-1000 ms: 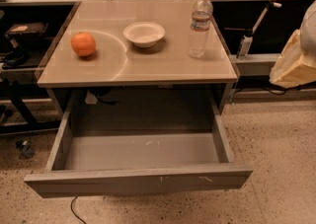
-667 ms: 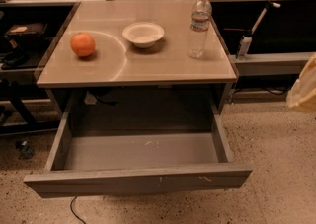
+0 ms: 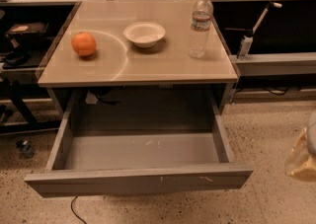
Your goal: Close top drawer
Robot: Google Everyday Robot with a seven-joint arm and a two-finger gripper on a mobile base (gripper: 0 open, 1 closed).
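The top drawer (image 3: pixel 138 181) is a wide, shallow grey drawer pulled far out from under the beige tabletop (image 3: pixel 148 65). Its flat front faces me and has small white scuffs right of centre. The inside of the drawer holds nothing. My gripper (image 3: pixel 302 154) shows as a pale cream shape at the right edge of the view, low and to the right of the drawer's front right corner, apart from it. Most of it is cut off by the edge of the view.
On the tabletop stand an orange (image 3: pixel 83 44), a white bowl (image 3: pixel 144 34) and a clear water bottle (image 3: pixel 200 25). Dark shelves with cables lie to the left and right. A black cable (image 3: pixel 74 210) lies on the speckled floor below the drawer.
The gripper has dropped from beside the tabletop's level down to the drawer front's level at the right edge. The drawer stays open as before.
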